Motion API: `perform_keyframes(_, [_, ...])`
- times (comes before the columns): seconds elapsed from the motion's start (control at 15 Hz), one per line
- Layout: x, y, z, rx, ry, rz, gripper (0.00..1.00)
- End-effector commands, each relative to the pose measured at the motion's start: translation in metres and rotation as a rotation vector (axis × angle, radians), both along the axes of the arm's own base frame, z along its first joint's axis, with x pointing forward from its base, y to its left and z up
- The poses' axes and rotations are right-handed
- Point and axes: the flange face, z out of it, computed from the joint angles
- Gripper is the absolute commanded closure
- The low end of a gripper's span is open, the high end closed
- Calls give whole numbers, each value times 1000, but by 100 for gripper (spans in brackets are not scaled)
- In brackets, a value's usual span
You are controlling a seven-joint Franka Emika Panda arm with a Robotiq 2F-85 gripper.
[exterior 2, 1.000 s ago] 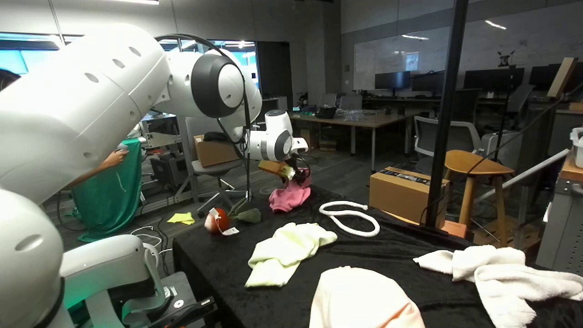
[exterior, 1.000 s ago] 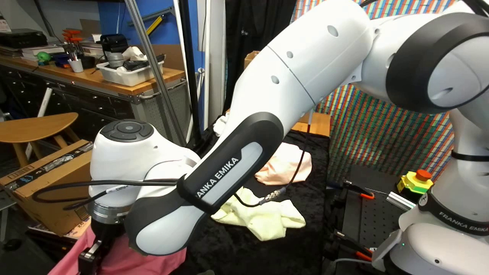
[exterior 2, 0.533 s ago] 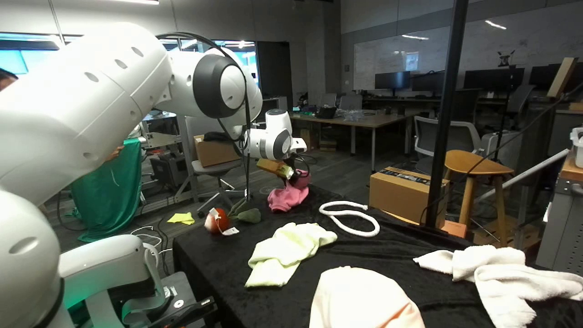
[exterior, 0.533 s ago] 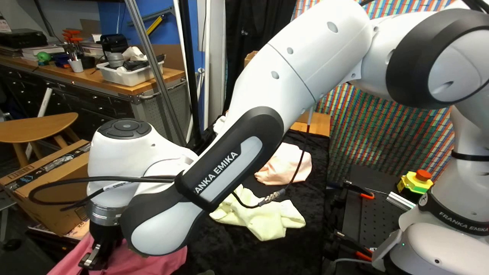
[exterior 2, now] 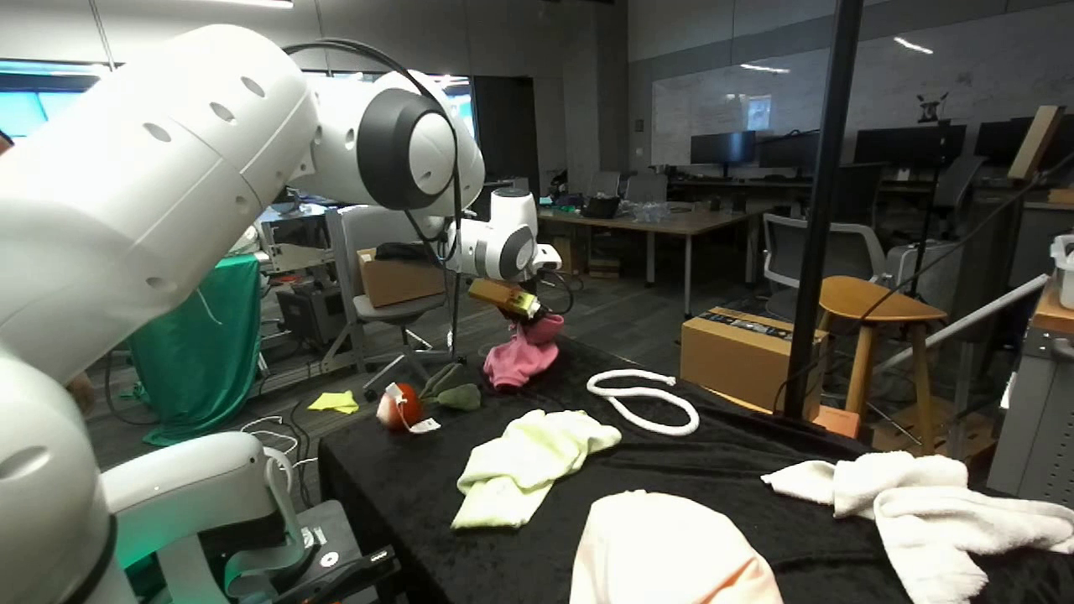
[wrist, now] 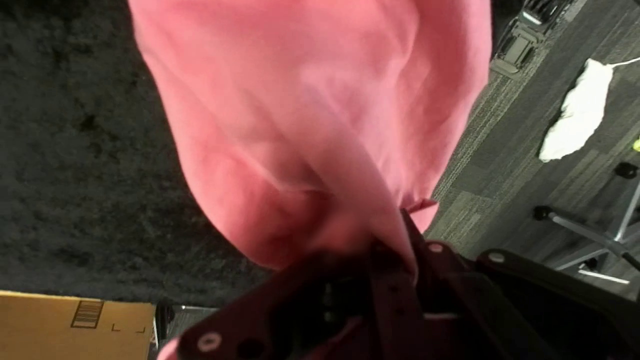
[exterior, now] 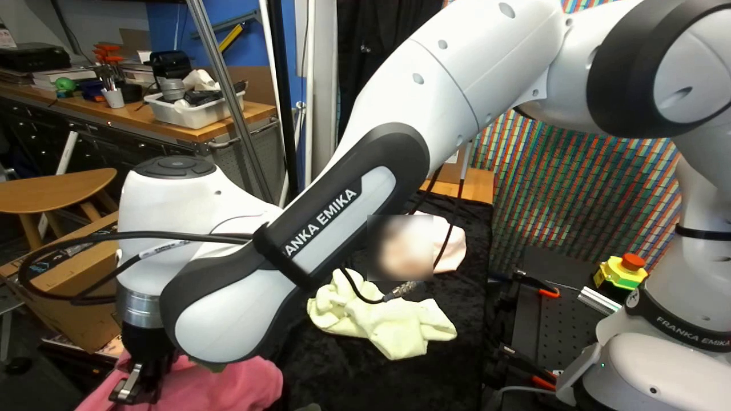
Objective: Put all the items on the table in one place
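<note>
1. The pink cloth [wrist: 280, 90] is bunched and creased, with loose folds that swell out at the sides and darker hollows where it gathers; close up, some of the folds are blurred.
2. It is at the far end of the black table [exterior 2: 419, 478] in an exterior view, its upper part drawn up to me and its lower part down at the table. In the wrist view it covers some of the table's edge, with black fabric on one side and floor [wrist: 500, 150] on the other.
3. In an exterior view the yellow cloth [exterior 2: 529, 461] lies crumpled, the white rope [exterior 2: 671, 430] near it in a loose loop. The peach cloth [exterior 2: 667, 549] makes a smooth hump, and the white cloth [exterior 2: 931, 524] lies twisted, well apart from the yellow one.
4. My claw [wrist: 399, 237] is together, clamped on the pink cloth: a narrow fold runs down between my dark fingers [wrist: 395, 305].
5. The cloth partly covers my fingertips, so how much of it I pinch I cannot tell.
</note>
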Motion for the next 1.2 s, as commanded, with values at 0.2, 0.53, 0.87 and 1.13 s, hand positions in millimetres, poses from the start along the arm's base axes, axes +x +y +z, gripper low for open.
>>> perform_keyframes(0.2, [0,-30,83,-8,-112,24,93])
perform_keyframes(0.53, [1,-83,140,-31,-191,-2,93])
perform_keyframes(0.87, [-6,-159,189,-52,-259,-50,93])
perform_keyframes(1.13, [-5,-221,202,-82,-318,-106,92])
